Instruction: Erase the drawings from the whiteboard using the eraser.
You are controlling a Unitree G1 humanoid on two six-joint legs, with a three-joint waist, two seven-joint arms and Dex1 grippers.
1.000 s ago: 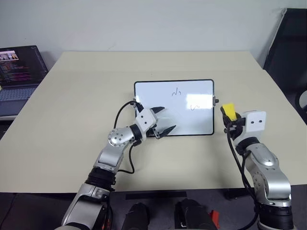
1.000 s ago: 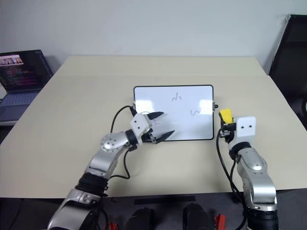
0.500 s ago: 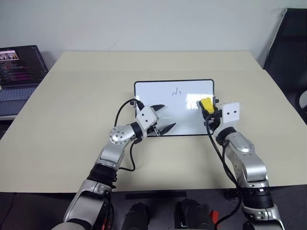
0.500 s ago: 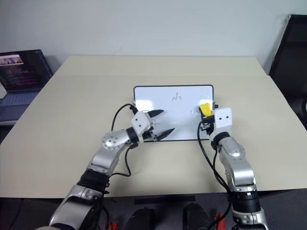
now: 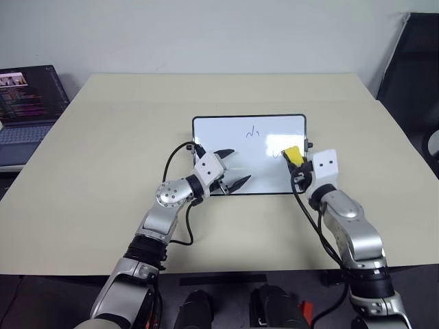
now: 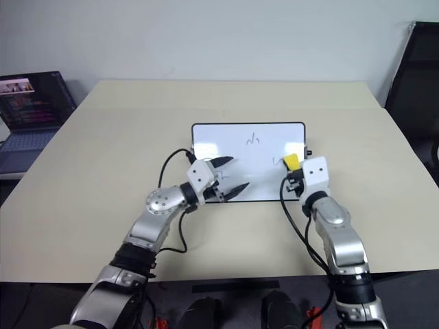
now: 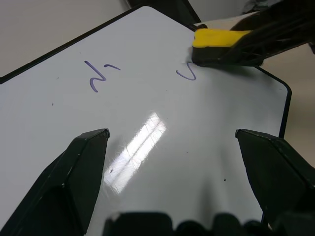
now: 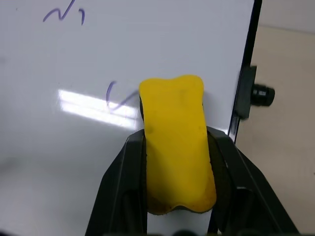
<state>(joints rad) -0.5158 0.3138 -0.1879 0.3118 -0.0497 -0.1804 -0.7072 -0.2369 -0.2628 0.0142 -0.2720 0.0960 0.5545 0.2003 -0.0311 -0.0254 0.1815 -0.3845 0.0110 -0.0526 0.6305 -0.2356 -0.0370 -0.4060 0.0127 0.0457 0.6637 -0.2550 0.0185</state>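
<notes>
Eraser (image 8: 174, 142): yellow w/ black base, clamped in right hand (image 5: 300, 166); left hand (image 5: 230, 168) fingers apart.

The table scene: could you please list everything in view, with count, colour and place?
whiteboard: one, white with black frame, flat at mid-table.
drawings: two visible, dark marker squiggles, one on the board's far part, one right beside the eraser.
eraser: one, yellow with black base, over the board's right part, held.
table: one, beige, under everything.
laptop: one, dark, screen lit, off the table's left edge.
chair: one, black, far right.
left pincer: black fingers open, over the board's near left corner.
right pincer: black fingers shut on the eraser.
</notes>
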